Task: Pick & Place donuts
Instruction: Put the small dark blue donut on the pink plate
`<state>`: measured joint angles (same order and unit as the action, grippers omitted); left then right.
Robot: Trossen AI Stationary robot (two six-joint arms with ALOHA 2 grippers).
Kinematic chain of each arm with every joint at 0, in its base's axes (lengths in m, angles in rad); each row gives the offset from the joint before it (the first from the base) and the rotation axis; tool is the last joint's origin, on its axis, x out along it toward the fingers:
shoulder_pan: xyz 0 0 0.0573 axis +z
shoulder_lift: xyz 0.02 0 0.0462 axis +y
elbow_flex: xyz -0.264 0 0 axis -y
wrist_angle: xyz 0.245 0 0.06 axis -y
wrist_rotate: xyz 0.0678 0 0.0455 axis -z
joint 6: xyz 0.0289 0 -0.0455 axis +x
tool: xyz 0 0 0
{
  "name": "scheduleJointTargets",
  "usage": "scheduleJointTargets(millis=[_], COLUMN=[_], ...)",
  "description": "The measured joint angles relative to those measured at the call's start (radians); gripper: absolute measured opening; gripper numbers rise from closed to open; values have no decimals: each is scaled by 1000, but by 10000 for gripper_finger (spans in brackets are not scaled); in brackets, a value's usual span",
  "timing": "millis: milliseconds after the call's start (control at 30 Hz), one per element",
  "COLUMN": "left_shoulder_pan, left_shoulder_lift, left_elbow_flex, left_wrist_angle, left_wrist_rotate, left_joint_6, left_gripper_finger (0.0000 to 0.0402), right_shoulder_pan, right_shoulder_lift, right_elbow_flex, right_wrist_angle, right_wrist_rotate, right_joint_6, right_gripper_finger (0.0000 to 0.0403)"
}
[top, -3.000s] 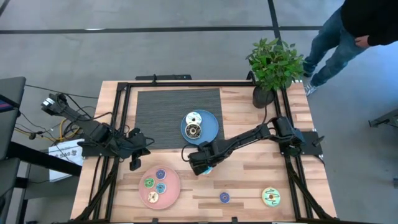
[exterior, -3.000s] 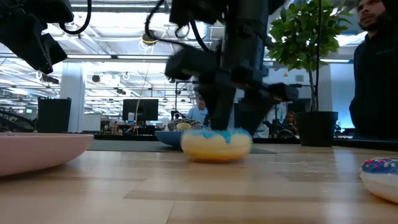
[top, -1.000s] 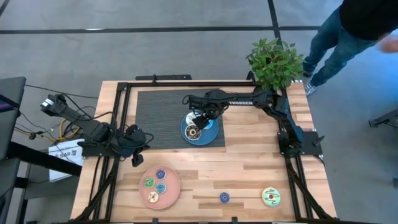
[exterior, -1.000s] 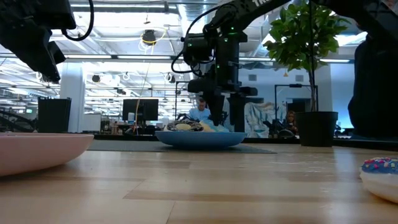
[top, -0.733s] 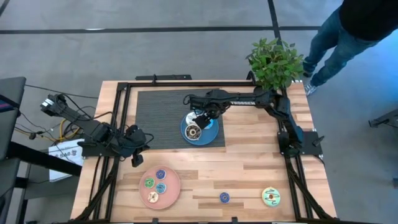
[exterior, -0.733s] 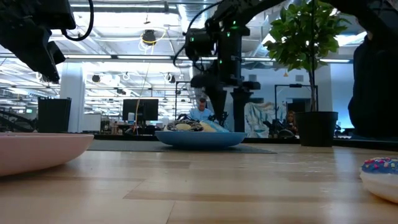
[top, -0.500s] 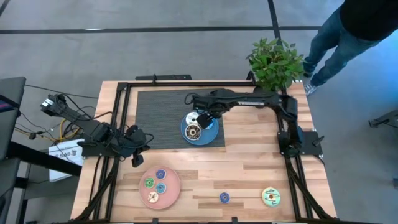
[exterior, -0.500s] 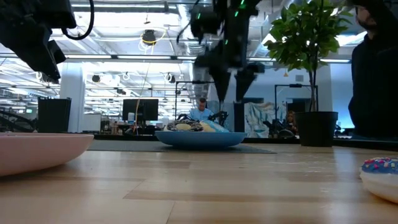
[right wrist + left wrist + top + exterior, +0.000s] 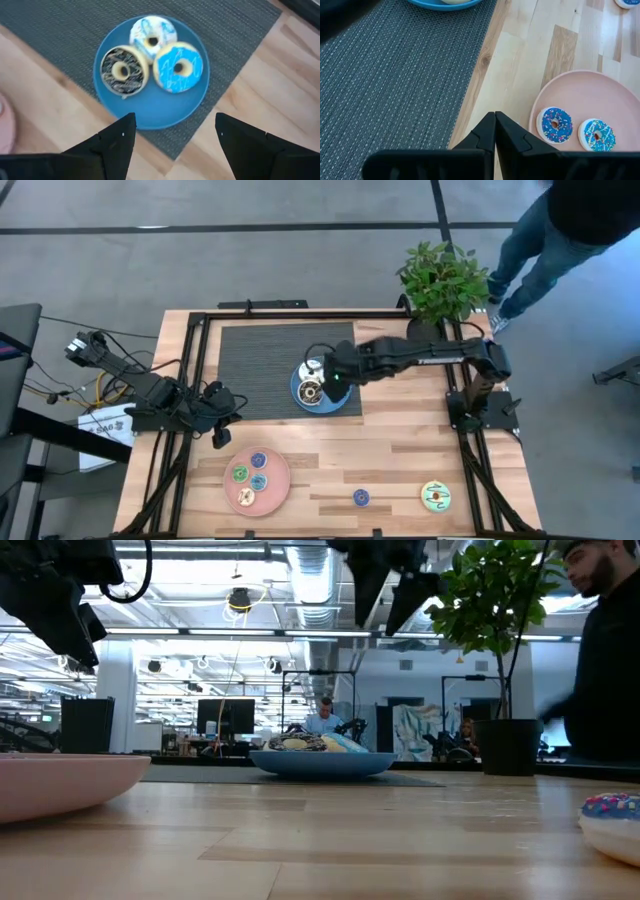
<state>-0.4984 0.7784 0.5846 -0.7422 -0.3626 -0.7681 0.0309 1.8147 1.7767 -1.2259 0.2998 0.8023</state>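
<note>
Now your right end effector (image 9: 170,145) hangs above the blue plate (image 9: 341,400) with fingers spread and empty, three donuts (image 9: 177,67) lying touching there; the left end effector (image 9: 495,135), pressed together, waits at nine o'clock. Likely light, rigid, slick toys — pinch across the ring's rim, not the hole.
</note>
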Motion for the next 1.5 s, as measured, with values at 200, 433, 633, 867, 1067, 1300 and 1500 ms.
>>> scheduleJointTargets(millis=[200,433,633,867,1067,1300,1500], left_shoulder_pan=[0,0,0,0,0,0,0], left_shoulder_lift=[0,0,0,0,0,0,0], left_elbow_flex=[0,0,0,0,0,0,0], left_wrist_angle=[0,-1,-2,-2,-2,-2,-2], left_wrist_rotate=[0,0,0,0,-13,-9,-8], left_joint_6=[0,0,0,0,1,1,0], left_gripper_finger=[0,0,0,0,0,0,0], right_shoulder_pan=[66,93,89,113,194,291,391], right_shoulder_lift=[-6,6,5,5,5,5,7], right_elbow_flex=[0,-2,-1,-1,-5,-120,-198], right_wrist_angle=[-17,-16,-18,-13,-44,-49,21], right_wrist_rotate=[24,52,88,-5,-7,-107,-166], right_joint_6=[76,117,143,232,344,557,743], right_gripper_finger=[265,265,266,266,266,266,266])
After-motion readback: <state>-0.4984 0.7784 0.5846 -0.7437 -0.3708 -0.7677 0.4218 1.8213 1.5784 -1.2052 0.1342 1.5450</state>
